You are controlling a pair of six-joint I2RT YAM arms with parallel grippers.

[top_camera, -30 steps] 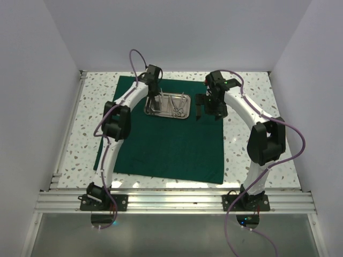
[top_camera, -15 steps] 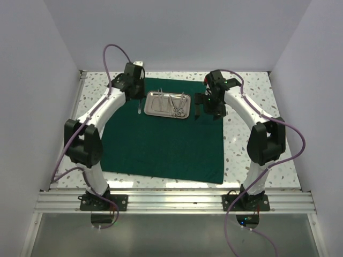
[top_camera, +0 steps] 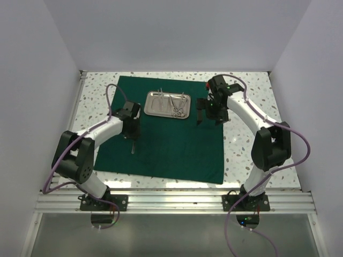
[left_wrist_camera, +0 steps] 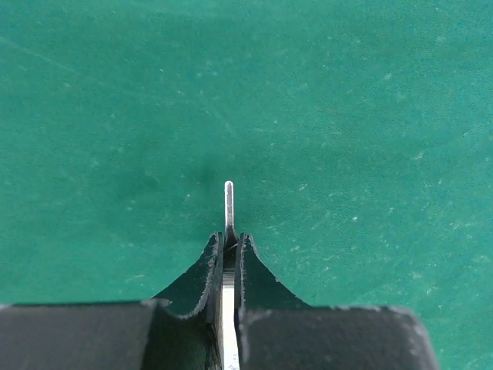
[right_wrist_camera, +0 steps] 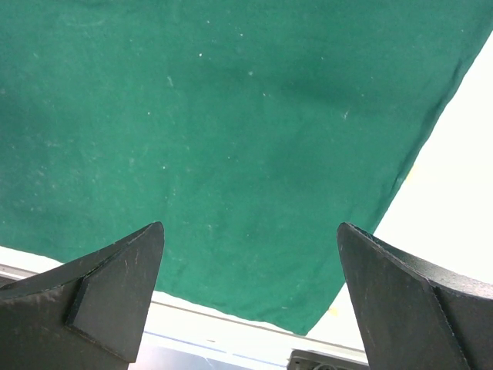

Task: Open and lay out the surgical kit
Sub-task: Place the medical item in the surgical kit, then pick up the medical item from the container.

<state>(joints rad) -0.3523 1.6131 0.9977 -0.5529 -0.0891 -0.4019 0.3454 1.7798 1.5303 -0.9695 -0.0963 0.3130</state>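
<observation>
Left gripper is clamped tight on a thin silver instrument, its two black fingers pressed flat against the metal so that only a narrow, round-ended strip sticks out past the tips. Which kind of instrument it is cannot be told. Right gripper stands with its jaws spread wide and nothing between them; its wrist view shows only cloth and a pale corner of table between the fingers.

In the top view the speckled white table carries the dark green cloth wrap, spread flat and filling most of its middle. The shiny steel tray sits on the cloth toward 12 o'clock, near the far edge. Several thin silver instruments lie inside the tray, some with ring handles.

From the tray, the left gripper hangs over the cloth at about 7 o'clock, well apart from it, and the right gripper sits just beside it at 3 o'clock, over the cloth's right margin. Whether the held instrument's tip touches the cloth cannot be told.
</observation>
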